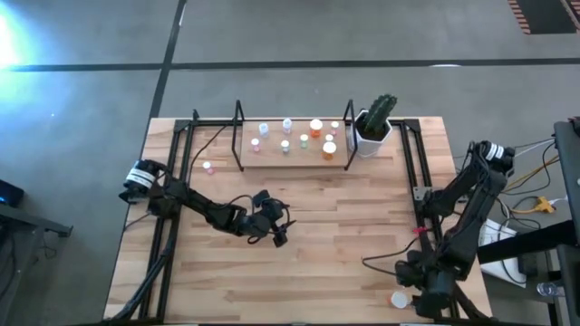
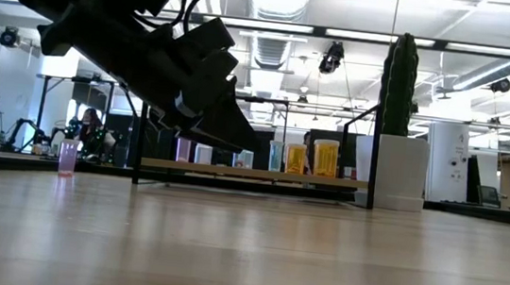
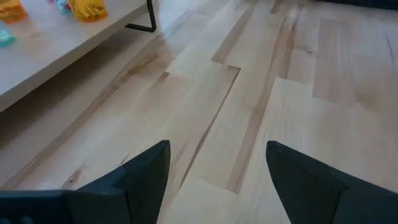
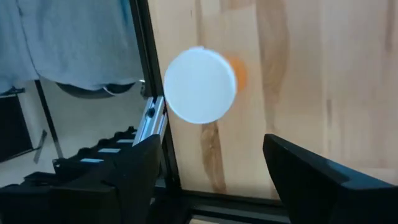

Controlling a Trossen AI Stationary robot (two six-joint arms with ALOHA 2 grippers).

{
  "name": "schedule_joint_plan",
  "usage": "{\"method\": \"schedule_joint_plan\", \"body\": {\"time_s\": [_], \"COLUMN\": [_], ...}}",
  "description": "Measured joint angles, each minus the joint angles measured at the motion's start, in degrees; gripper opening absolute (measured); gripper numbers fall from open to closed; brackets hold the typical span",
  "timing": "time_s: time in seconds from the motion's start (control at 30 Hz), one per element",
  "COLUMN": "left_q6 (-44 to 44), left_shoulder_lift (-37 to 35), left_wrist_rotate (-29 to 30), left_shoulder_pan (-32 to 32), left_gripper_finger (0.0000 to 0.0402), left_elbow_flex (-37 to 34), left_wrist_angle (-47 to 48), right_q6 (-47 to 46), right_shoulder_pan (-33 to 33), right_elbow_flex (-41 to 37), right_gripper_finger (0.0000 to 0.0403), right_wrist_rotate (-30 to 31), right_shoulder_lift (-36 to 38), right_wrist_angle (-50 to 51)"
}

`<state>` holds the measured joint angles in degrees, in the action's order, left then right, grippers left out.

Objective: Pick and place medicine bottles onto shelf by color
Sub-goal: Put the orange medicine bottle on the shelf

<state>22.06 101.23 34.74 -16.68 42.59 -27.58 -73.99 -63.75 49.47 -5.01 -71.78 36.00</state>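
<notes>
Left gripper (image 1: 278, 232): seen over the bare middle of the table (image 1: 344, 244); in its wrist view the fingers (image 3: 146, 171) are spread wide, with nothing but planks between them.
Right gripper (image 1: 426, 290): moving at the table's near right corner; its fingers (image 4: 140, 162) are spread too, nothing held.
Orange bottle (image 4: 200, 85): caught from above in the right wrist view as a white cap with an orange sliver behind it (the body is otherwise hidden); in the high view it is seen on the table (image 1: 399, 298), just beside the right gripper.
Shelf (image 1: 294, 156): at the table's far edge, its bottles (image 1: 316, 128) reduced to small dots from above; only the low view shows them upright.
Pink bottle (image 1: 208, 167): alone, left of the shelf, standing on the table (image 2: 67, 157).
Cactus pot (image 1: 372, 136): just right of the shelf.
Hidden: in the low view part of the shelf row is covered by the left arm.
</notes>
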Motion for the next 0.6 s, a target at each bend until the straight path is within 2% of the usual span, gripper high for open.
{"method": "schedule_joint_plan", "body": {"time_s": [0.2, 0.6], "left_q6": [0.0, 0.0], "left_shoulder_lift": [0.0, 0.0], "left_wrist_rotate": [-0.4, -0.5], "left_shoulder_pan": [0.2, 0.2], "left_gripper_finger": [0.0249, 0.0249], "left_elbow_flex": [0.0, -0.1], "left_wrist_angle": [-0.2, -0.4], "right_q6": [-1.9, 3.6], "right_shoulder_pan": [-2.1, -2.4], "right_elbow_flex": [0.4, 6.6], "right_gripper_finger": [0.0270, 0.0272], "right_wrist_rotate": [0.0, 2.1], "right_shoulder_lift": [-4.8, -15.6], "right_wrist_angle": [-2.0, 0.7]}}
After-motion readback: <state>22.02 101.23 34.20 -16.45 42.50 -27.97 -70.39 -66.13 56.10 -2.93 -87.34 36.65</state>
